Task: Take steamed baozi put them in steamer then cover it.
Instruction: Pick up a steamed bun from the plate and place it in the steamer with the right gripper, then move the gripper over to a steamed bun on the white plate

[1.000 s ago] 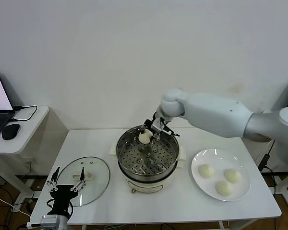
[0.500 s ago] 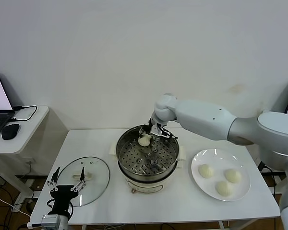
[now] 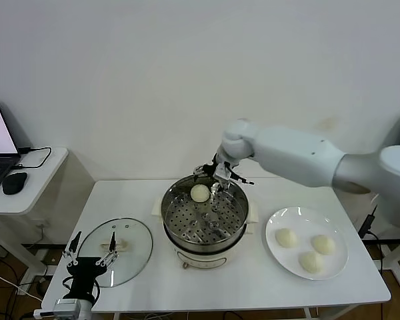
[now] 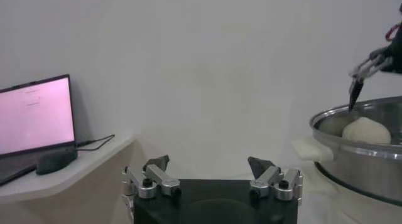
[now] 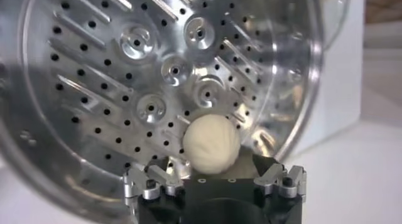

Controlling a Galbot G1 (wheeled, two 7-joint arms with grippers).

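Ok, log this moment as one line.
stage: first baozi lying in steamer | right gripper: open above it | left gripper: open, parked near cover | plate: three baozi | cover: off

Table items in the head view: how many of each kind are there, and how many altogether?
Buns: 4, one in the steamer, three on the plate
Steamer: 1
Lid: 1
Plate: 1
Total: 7
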